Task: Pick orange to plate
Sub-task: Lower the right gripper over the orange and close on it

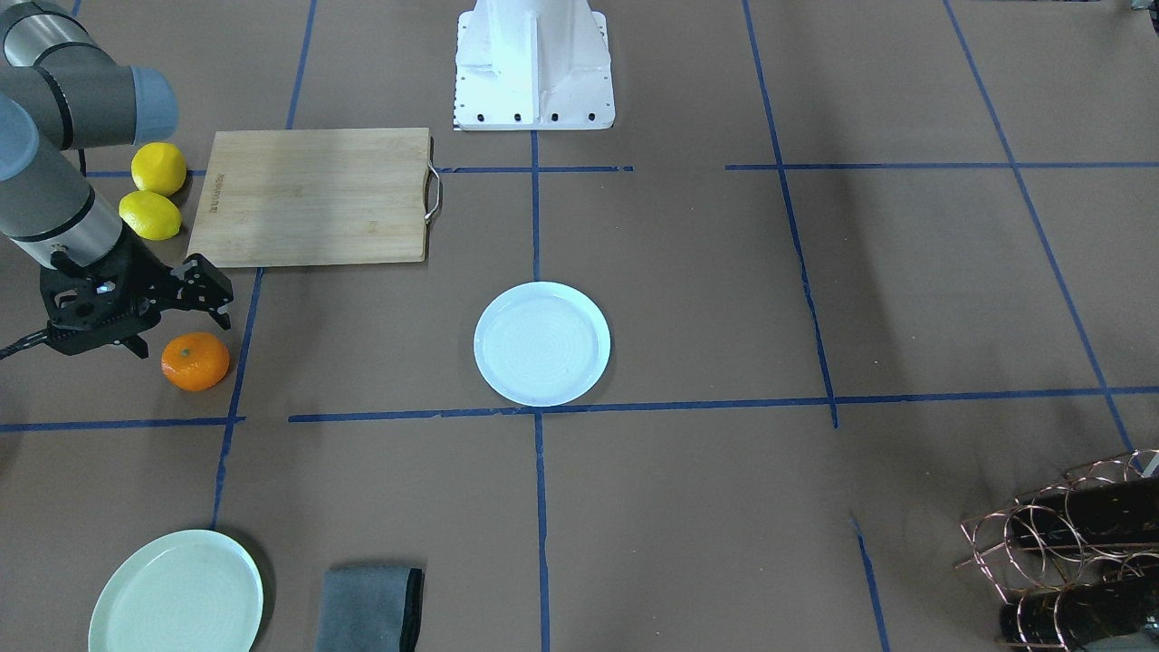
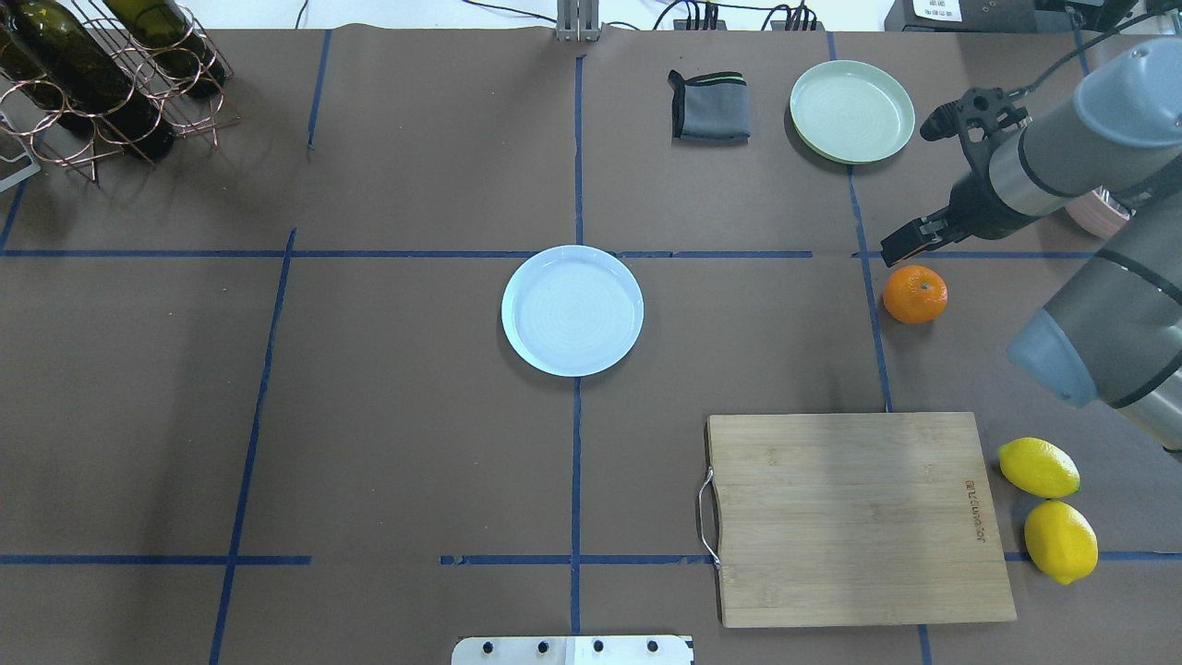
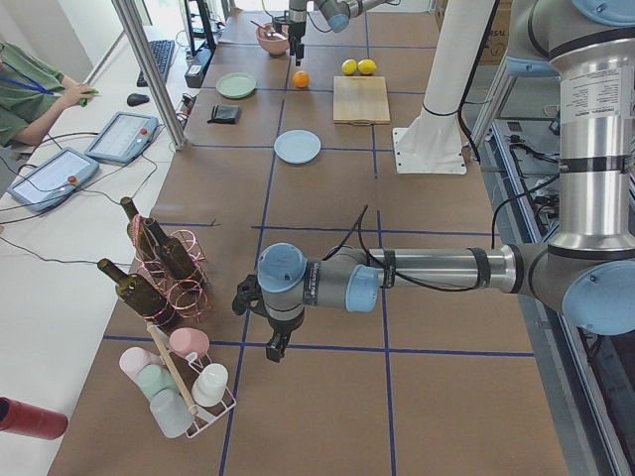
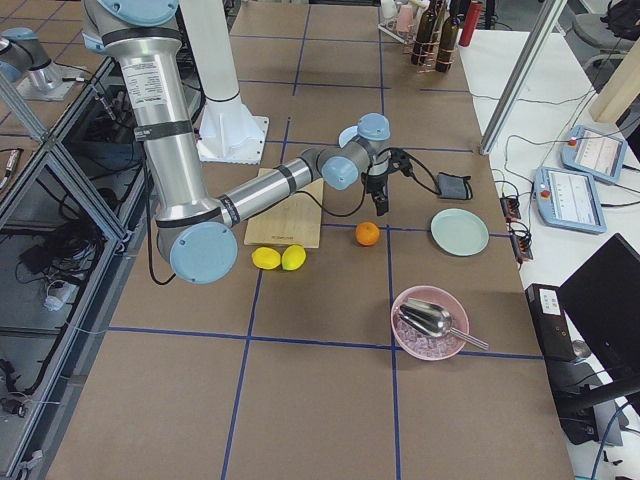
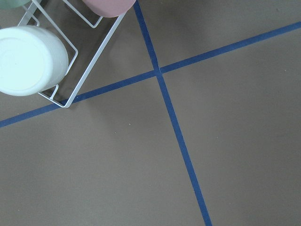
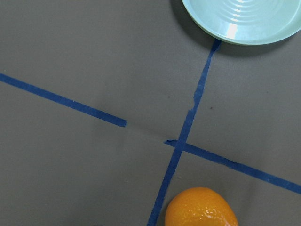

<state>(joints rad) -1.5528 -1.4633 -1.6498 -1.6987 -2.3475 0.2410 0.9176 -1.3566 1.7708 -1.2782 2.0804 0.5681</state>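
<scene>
The orange (image 1: 195, 361) lies on the brown table at the robot's right, close to a blue tape line (image 2: 868, 305). My right gripper (image 1: 181, 328) hangs just above and beyond it, pointing down, open and holding nothing. One of its fingers (image 2: 903, 244) shows dark beside the fruit. In the right wrist view the orange (image 6: 201, 208) sits at the bottom edge. The white plate (image 2: 572, 309) rests bare at the table's middle, well apart from the fruit. My left gripper (image 3: 275, 342) hovers far off near the racks; I cannot tell whether it is open or shut.
A mint-green plate (image 2: 851, 111) and a grey cloth (image 2: 709, 106) lie beyond the orange. A wooden cutting board (image 2: 854, 517) and two lemons (image 2: 1039, 467) sit nearer the robot's base. A bottle rack (image 2: 102, 74) stands far left, and a pink bowl (image 4: 430, 322) holds a scoop.
</scene>
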